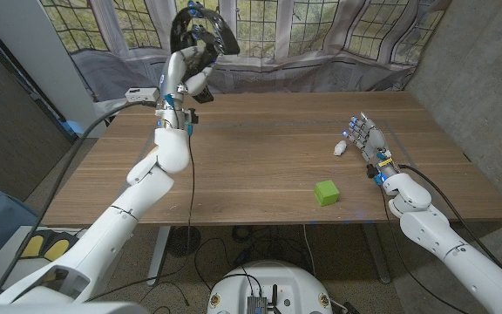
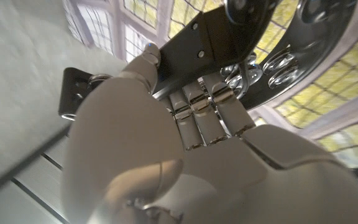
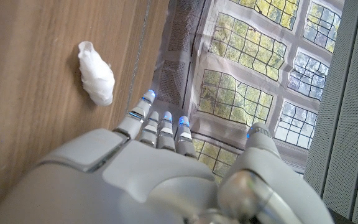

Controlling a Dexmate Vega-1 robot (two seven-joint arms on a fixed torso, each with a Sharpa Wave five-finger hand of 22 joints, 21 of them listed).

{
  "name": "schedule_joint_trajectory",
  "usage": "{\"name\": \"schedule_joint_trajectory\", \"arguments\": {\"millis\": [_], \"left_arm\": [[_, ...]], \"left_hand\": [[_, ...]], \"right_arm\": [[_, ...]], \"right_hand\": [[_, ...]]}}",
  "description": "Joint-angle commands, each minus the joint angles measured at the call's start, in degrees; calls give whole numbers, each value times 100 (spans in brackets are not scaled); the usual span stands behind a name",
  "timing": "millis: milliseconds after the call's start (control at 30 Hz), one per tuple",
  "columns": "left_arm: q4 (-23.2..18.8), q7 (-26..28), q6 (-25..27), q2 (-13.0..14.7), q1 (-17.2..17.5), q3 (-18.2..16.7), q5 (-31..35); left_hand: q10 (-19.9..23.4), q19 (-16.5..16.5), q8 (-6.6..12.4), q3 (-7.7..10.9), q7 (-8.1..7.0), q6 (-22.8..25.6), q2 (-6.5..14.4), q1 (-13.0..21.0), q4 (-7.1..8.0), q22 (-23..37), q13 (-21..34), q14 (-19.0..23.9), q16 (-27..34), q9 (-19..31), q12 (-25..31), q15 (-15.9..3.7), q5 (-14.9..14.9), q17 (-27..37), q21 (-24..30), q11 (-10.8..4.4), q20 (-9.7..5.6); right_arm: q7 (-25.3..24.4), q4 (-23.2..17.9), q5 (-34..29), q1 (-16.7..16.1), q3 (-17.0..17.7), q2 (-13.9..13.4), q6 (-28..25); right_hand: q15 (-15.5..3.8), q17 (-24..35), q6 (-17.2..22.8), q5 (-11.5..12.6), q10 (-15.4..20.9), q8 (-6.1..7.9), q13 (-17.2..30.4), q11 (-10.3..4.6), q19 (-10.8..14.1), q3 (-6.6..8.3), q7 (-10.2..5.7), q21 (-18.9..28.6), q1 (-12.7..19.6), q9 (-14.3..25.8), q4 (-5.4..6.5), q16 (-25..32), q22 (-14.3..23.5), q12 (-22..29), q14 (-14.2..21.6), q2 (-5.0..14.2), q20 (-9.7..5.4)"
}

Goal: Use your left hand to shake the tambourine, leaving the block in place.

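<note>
Beside right hand [image 1: 366,137]: white wad [image 1: 340,148].

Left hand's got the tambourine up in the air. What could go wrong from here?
1. The left hand grips the tambourine by one part of its rim, so hard shaking might loosen the hold and drop it onto the table.
2. It is raised close to the curtain behind the table; a wide swing might brush the fabric.
3. The green block sits far off near the right hand, so it seems safe.
</note>
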Motion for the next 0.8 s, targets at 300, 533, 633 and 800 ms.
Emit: {"name": "schedule_joint_trajectory", "arguments": {"millis": [300, 533, 633, 800], "left_arm": [[-824, -4928, 2105, 1091, -1772, 1793, 1291], [-731, -6523, 2436, 1089, -2392, 2373, 1480], [-648, -6766, 2483, 1032, -2513, 2608, 1742], [-570, -6781, 2286, 1006, -2543, 2622, 1587]], "left_hand": [[71, -45, -7, -4, 127, 140, 428, 166, 29, 27, 482, 356, 18, 36, 9, -412, 40, 47, 39, -103, 18], [58, -66, -14, 12, 163, 92, 452, 177, 24, 27, 516, 350, 26, 61, 5, -420, 46, 62, 49, -108, 25], [45, -79, -15, 20, 175, 75, 474, 175, 31, 27, 532, 359, 38, 72, 0, -430, 49, 73, 52, -108, 33], [55, -103, -4, 26, 174, 79, 465, 166, 29, 26, 557, 380, 44, 90, 4, -447, 52, 71, 57, -91, 35]], "right_arm": [[-31, -80, -9, -73, -9, -4, -20], [-24, -116, -30, -95, -24, -23, -30], [-39, -147, -26, -110, -26, -26, -50], [-59, -185, -52, -143, -28, -45, -48]], "right_hand": [[27, 18, 27, 14, 28, 6, 35, 19, 54, 23, 35, -21, 50, 16, -19, -14, 20, -3, 16, 12, -9], [25, 20, 29, 13, 27, 7, 35, 19, 55, 22, 36, -21, 44, 16, -15, -14, 20, -4, 17, 13, -7], [27, 18, 28, 13, 28, 6, 36, 21, 56, 22, 35, -21, 48, 16, -19, -15, 20, -3, 18, 8, -6], [30, 19, 26, 13, 25, 6, 36, 18, 56, 22, 41, -22, 45, 16, -17, -14, 20, -5, 22, 9, -6]]}}
